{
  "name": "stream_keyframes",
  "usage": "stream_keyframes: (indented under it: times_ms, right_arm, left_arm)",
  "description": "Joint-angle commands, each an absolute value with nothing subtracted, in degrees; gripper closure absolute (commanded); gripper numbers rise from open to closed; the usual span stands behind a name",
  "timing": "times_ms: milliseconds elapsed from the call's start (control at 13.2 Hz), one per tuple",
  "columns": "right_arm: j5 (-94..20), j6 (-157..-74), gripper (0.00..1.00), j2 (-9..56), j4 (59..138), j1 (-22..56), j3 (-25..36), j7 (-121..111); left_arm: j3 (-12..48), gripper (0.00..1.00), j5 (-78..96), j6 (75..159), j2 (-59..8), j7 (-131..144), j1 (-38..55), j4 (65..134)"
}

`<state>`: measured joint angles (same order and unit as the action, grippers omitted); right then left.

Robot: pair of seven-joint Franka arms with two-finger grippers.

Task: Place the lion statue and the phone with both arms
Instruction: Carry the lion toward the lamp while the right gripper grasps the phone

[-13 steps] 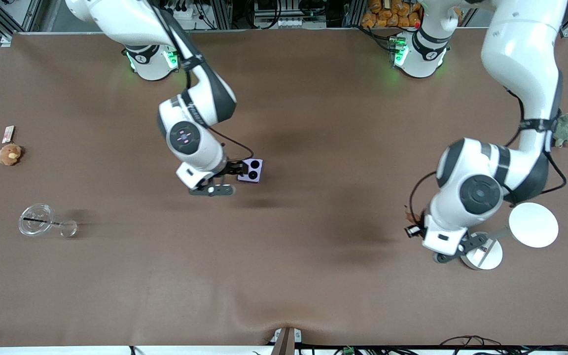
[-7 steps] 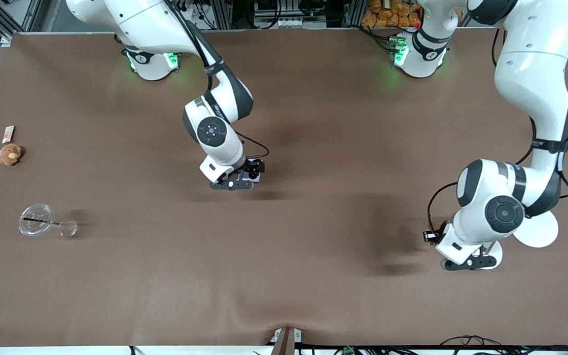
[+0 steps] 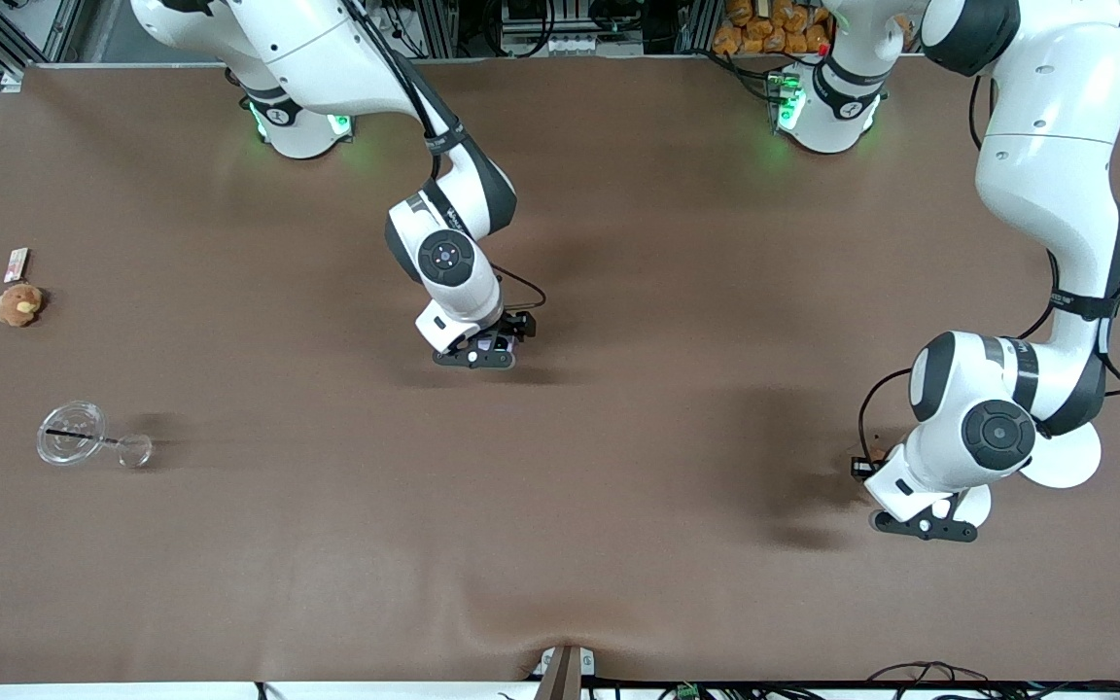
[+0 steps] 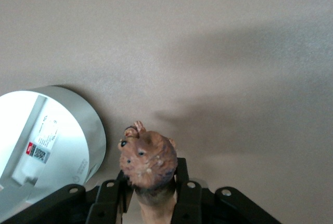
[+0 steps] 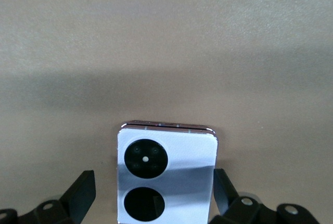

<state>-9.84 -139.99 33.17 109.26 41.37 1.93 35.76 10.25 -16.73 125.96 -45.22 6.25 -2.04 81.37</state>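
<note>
My right end effector (image 3: 494, 342) has swung toward frame centre, open around the lavender phone (image 5: 165, 176). My left end effector (image 3: 879, 474) has dropped lower right, gripping the lion statue (image 4: 148, 160) beside the white round stand (image 4: 49, 143); placement looks close.

The table (image 3: 618, 544) is a plain matte brown, mottled only by soft darker shadows. The phone (image 5: 165, 180) has a pale lavender-white face carrying two black camera circles and a thin silvery upper edge. The lion statue (image 4: 148, 160) is reddish brown, speckled with pale flecks, with small dark eyes and a darker neck. Both arms are glossy white with dark grey joints, and their grippers are black. A white disc (image 4: 44, 146) bears a small red-and-black label. A plush (image 3: 17, 304) is orange-brown. A cup (image 3: 74, 434) is clear.
</note>
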Motion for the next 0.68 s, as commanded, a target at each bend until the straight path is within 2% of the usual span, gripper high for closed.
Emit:
stream_keyframes:
  times_ms: [0, 455, 607]
  right_arm:
    - [-9.9, -140.8, 0.0, 32.9, 110.2, 42.4, 2.6, 36.6]
    - [-8.3, -141.1, 0.0, 33.7, 110.4, 42.2, 2.9, 36.2]
    - [-8.2, -143.0, 0.01, 34.5, 110.5, 42.4, 2.9, 36.5]
  left_arm:
    - [10.3, 1.0, -17.3, 128.1, -46.2, 6.8, -1.9, 81.2]
    - [10.7, 1.0, -15.7, 128.8, -46.4, 9.3, -1.1, 81.6]
    - [11.1, 0.95, -15.6, 128.7, -46.1, 9.3, -1.1, 81.6]
